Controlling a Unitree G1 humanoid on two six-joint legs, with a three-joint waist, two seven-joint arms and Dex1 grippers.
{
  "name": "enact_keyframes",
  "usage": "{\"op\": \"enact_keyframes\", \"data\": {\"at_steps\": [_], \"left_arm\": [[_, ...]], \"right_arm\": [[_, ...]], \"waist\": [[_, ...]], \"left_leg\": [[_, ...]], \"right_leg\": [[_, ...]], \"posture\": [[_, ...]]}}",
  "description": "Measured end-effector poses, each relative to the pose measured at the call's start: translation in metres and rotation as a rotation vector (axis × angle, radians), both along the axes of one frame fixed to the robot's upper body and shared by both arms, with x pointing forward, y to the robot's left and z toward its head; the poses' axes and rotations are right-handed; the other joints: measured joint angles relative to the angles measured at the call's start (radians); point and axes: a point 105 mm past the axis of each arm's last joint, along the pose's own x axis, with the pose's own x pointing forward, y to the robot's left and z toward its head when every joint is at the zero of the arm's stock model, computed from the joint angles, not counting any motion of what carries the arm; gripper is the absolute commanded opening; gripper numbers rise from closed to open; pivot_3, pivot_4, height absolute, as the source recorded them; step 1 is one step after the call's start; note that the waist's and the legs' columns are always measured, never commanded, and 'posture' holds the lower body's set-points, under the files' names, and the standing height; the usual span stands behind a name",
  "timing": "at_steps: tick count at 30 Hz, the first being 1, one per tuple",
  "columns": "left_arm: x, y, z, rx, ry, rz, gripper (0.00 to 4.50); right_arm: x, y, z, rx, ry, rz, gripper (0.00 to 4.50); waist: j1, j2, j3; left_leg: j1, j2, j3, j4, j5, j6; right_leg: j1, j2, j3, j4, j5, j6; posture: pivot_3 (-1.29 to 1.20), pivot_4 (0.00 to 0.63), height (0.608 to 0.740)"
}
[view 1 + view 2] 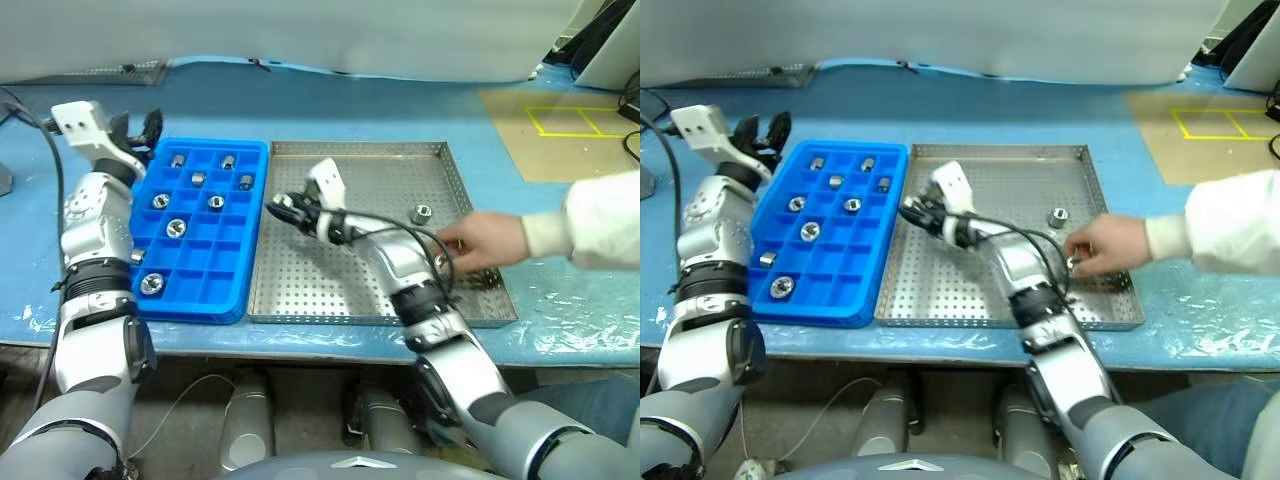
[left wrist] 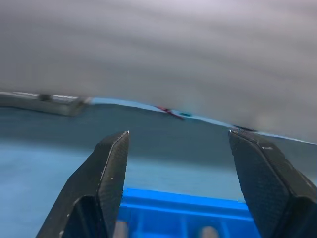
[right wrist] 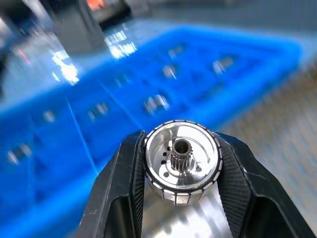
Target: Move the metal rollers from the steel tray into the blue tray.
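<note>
While one metal roller (image 3: 182, 161) is being pinched by its rim between the two black fingers (image 3: 123, 188) of the right gripper (image 1: 283, 207), its toothed centre hub is being left facing outward, so the grip seems chosen to keep the part square for a straight drop. That gripper is being held above the steel tray (image 1: 300, 300), close to the tray's left rim, just beside the blue tray (image 1: 255, 150), which suggests the roller is being carried across toward a free compartment rather than set down yet. Several rollers (image 1: 176, 227) are already being kept in separate compartments of the blue tray, mostly along its far and left-hand portions, while one more roller (image 1: 421, 213) is lying on the perforated floor near the steel tray's right side. A person's hand (image 1: 485, 240) is being extended over the right rim of that tray, apparently handling another small part there, though what is gripped cannot be made out. The left gripper (image 1: 140, 130) is being held with its jaws wide and nothing between them, raised at the far left corner of the blue tray, seemingly parked clear so the compartments are being left free for the delivery.
</note>
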Motion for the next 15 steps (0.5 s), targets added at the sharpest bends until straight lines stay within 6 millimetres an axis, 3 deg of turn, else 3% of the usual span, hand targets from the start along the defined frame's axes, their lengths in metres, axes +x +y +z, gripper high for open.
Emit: {"op": "enact_keyframes", "data": {"at_steps": [2,4,6,10,15], "left_arm": [[-0.005,0.006,-0.005,-0.003,0.007,0.024,3.36],[-0.012,0.011,-0.009,0.004,0.013,0.047,3.36],[-0.02,0.022,-0.013,0.004,0.024,0.088,3.36],[-0.037,0.032,-0.017,0.011,0.032,0.135,3.36],[-0.054,0.042,-0.019,0.013,0.038,0.179,3.36]], "right_arm": [[-0.011,0.026,0.026,0.027,-0.072,0.088,1.63],[-0.013,0.038,0.03,-0.011,-0.104,0.136,1.63],[-0.009,0.043,0.011,-0.088,-0.077,0.134,1.63],[-0.007,0.045,-0.044,-0.285,0.006,0.135,1.63],[-0.01,0.047,-0.051,-0.301,0.002,0.178,1.63]], "waist": [[0.005,0.0,0.0],[0.02,-0.002,-0.001],[0.029,-0.002,-0.001],[0.047,-0.002,-0.001],[0.061,-0.003,-0.001]], "left_leg": [[-0.002,0.001,0.0,0.0,0.0,0.0],[-0.002,0.001,0.0,0.0,0.0,0.0],[-0.002,0.001,0.0,0.0,0.0,-0.001],[-0.002,0.001,-0.001,0.0,0.001,-0.002],[-0.002,0.001,-0.003,0.0,0.002,-0.004]], "right_leg": [[-0.002,0.0,-0.001,0.0,-0.001,-0.001],[-0.001,0.0,-0.002,0.0,-0.001,-0.001],[0.0,0.0,-0.003,-0.001,-0.001,-0.001],[-0.001,0.0,-0.003,0.002,-0.001,-0.001],[-0.003,0.0,-0.003,0.006,-0.001,-0.002]], "posture": [[0.15,0.15,0.74],[0.19,0.15,0.74],[0.23,0.15,0.74],[0.28,0.15,0.74],[0.31,0.15,0.74]]}}
